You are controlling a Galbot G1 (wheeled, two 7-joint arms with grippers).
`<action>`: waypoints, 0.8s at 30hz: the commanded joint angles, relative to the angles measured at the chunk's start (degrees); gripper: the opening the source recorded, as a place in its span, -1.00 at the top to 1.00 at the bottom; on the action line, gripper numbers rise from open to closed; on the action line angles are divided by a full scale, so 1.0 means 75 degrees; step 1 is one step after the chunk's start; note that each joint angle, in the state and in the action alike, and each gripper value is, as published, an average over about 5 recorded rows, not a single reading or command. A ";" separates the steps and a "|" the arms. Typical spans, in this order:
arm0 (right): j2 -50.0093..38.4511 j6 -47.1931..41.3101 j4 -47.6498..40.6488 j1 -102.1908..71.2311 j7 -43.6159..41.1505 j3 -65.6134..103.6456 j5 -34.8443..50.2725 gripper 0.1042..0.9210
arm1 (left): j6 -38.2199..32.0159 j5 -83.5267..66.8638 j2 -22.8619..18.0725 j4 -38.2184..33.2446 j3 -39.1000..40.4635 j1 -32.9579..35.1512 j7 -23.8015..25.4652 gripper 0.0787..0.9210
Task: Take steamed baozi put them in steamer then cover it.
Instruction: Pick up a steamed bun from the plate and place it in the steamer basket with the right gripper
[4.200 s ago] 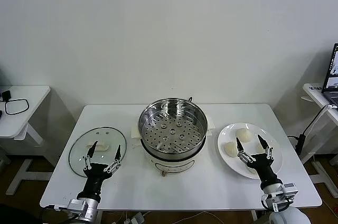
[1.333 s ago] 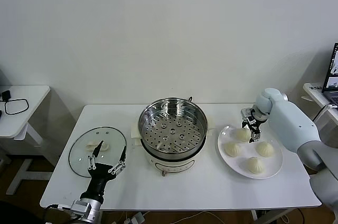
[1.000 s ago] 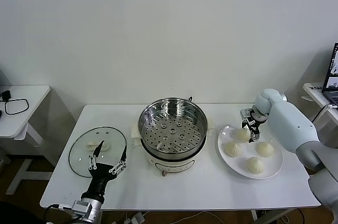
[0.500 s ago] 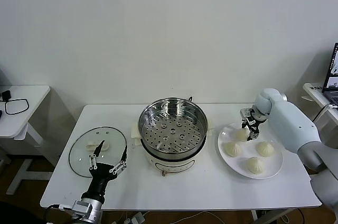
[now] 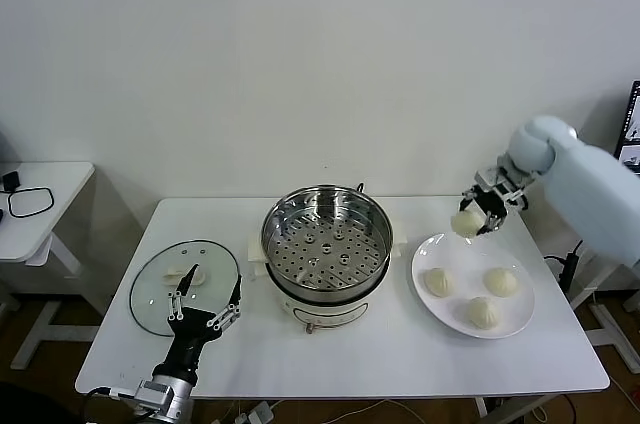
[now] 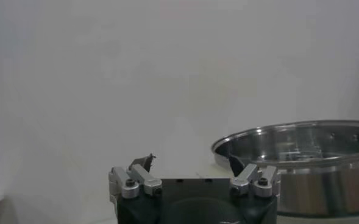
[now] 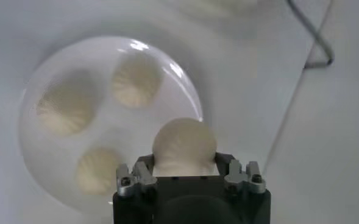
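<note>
Right hand [image 5: 480, 215]: raised in the air above the far edge of the plate; its fingers are clamped on one bun.
Held bun [image 5: 466, 223]: cream-white, round, clear of the plate; in the right wrist view [image 7: 184, 143] it sits between the fingertips, with the plate below it.
Plate [image 5: 516, 314]: flat, white, on the right part of the bench; it carries three buns.
Buns on the plate: one on the left [image 5: 437, 282], one on the right [image 5: 500, 282], one nearest the front edge [image 5: 483, 313]; they lie apart from one another, pleated tops up.
Steamer [image 5: 327, 244]: wide shiny steel pot on a cream-white base, at the middle of the bench; its perforated tray is bare, with no bun in it and no cover on it.
Lid [image 5: 185, 285]: round glass, flat on the left part of the bench, white knob up, well apart from the steamer.
Left hand [image 5: 203, 306]: parked in the air at the front left of the bench, just before the lid; its fingers stand apart and hold nothing. The left wrist view shows the same spread fingers [image 6: 136, 178] with the steamer's rim [image 6: 301, 131] beyond.
Bench [image 5: 400, 354]: white, against a pale wall.
Side table [image 5: 62, 184]: small and white, off to the left, with a black cable loop [image 5: 30, 201] on it.
</note>
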 commanded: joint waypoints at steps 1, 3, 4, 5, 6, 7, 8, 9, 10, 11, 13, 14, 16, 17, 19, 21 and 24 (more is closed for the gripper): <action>0.0134 0.1360 0.2955 0.3220 -0.0348 -0.2697 0.1254 -0.42 | -0.0023 -0.0032 0.0005 -0.0072 -0.0182 0.0081 0.0010 -0.77; 0.0582 0.1620 0.3003 0.3454 -0.0080 -0.2971 0.1224 -0.42 | -0.0040 -0.0043 0.0003 -0.0056 -0.0229 0.0097 0.0021 -0.77; 0.0817 0.1748 0.3002 0.3528 0.0076 -0.3088 0.1189 -0.41 | -0.0051 -0.0047 0.0002 -0.0046 -0.0249 0.0102 0.0027 -0.77; 0.1022 0.1849 0.2981 0.3564 0.0202 -0.3164 0.1152 -0.41 | -0.0059 -0.0050 0.0003 -0.0027 -0.0271 0.0101 0.0031 -0.77; 0.1220 0.1925 0.2953 0.3583 0.0320 -0.3224 0.1111 -0.41 | -0.0059 -0.0067 0.0004 -0.0005 -0.0303 0.0095 0.0035 -0.77; 0.1403 0.1993 0.2911 0.3585 0.0445 -0.3287 0.1057 -0.41 | -0.0055 -0.0089 0.0007 0.0018 -0.0341 0.0088 0.0040 -0.77; 0.1579 0.2044 0.2854 0.3572 0.0539 -0.3338 0.0999 -0.41 | -0.0044 -0.0113 0.0012 0.0036 -0.0373 0.0080 0.0042 -0.77; 0.1757 0.2099 0.2776 0.3533 0.0614 -0.3376 0.0919 -0.41 | -0.0029 -0.0141 0.0020 0.0054 -0.0414 0.0073 0.0045 -0.77; 0.1928 0.2165 0.2687 0.3482 0.0699 -0.3401 0.0821 -0.41 | -0.0016 -0.0169 0.0028 0.0063 -0.0451 0.0070 0.0049 -0.77; 0.2092 0.2233 0.2586 0.3401 0.0761 -0.3405 0.0719 -0.41 | -0.0010 -0.0184 0.0038 0.0067 -0.0479 0.0071 0.0056 -0.77; 0.2407 0.2343 0.2361 0.3161 0.0898 -0.3350 0.0493 -0.41 | 0.0002 -0.0207 0.0055 0.0074 -0.0541 0.0073 0.0065 -0.77; 0.2538 0.2386 0.2238 0.3027 0.0953 -0.3309 0.0407 -0.41 | 0.0007 -0.0217 0.0062 0.0078 -0.0572 0.0074 0.0071 -0.77; 0.2826 0.2512 0.1909 0.2711 0.1120 -0.3202 0.0147 -0.41 | 0.0017 -0.0233 0.0084 0.0097 -0.0638 0.0074 0.0081 -0.77; 0.2937 0.2581 0.1735 0.2571 0.1175 -0.3150 0.0024 -0.41 | 0.0021 -0.0240 0.0095 0.0109 -0.0664 0.0073 0.0085 -0.77; 0.3219 0.2751 0.1320 0.2251 0.1324 -0.3031 -0.0292 -0.41 | 0.0021 -0.0254 0.0120 0.0150 -0.0717 0.0068 0.0094 -0.77; 0.3457 0.2881 0.0955 0.1989 0.1414 -0.2948 -0.0512 -0.41 | 0.0021 -0.0272 0.0131 0.0188 -0.0765 0.0060 0.0107 -0.77; 0.3734 0.3004 0.0507 0.1695 0.1552 -0.2874 -0.0748 -0.41 | 0.0016 -0.0308 0.0134 0.0246 -0.0846 0.0045 0.0138 -0.77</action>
